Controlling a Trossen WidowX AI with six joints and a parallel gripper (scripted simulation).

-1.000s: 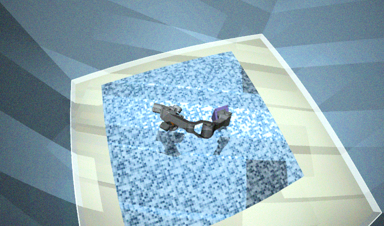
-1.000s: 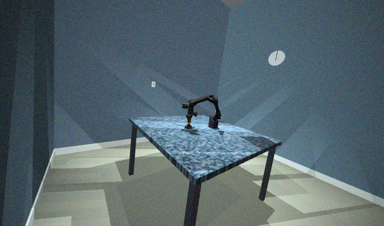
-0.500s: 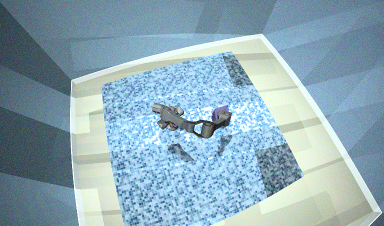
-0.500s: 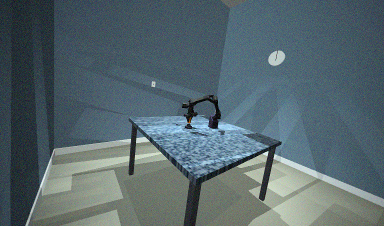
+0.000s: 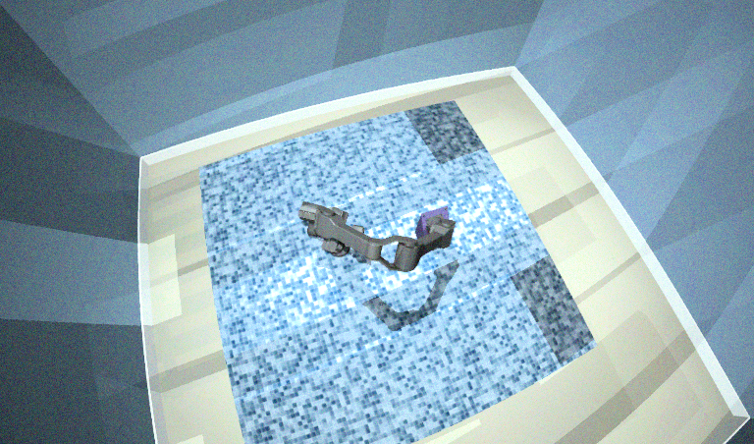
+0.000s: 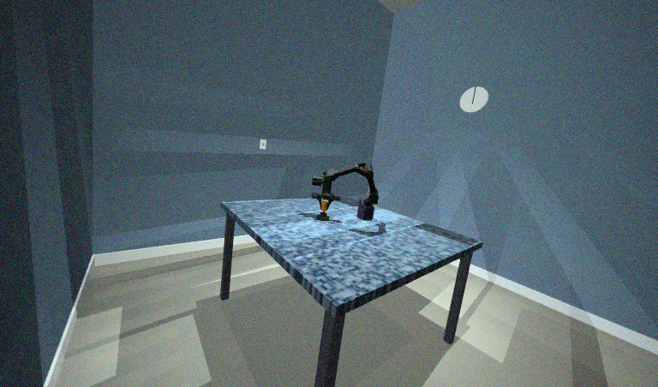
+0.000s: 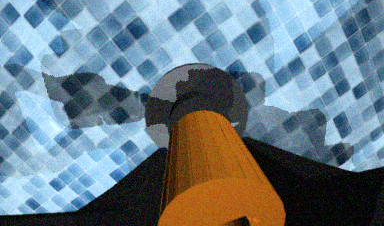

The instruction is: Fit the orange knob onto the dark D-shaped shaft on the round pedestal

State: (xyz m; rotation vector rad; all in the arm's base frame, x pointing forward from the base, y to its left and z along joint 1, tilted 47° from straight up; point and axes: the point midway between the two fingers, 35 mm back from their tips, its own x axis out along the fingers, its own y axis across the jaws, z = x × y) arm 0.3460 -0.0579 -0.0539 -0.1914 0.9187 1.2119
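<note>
The orange knob (image 6: 324,205) (image 7: 212,156) is upright between the fingers of my gripper (image 6: 324,208), which is shut on it. The round grey pedestal (image 6: 322,216) (image 7: 159,88) stands on the table directly below the knob. In the wrist view the knob's far end overlaps a dark round part (image 7: 187,102) at the middle of the pedestal. In the exterior view the knob is above the pedestal's base. The shaft's flat side is hidden, and I cannot tell how far the knob is on the shaft. In the top view the arm hides the knob and pedestal.
The arm (image 5: 355,242) (image 6: 359,167) arches over the blue mosaic table (image 5: 345,383) (image 6: 349,271) from its purple base mount (image 5: 423,222) (image 6: 365,210). Dark shadows of the arm fall on the table and around the pedestal.
</note>
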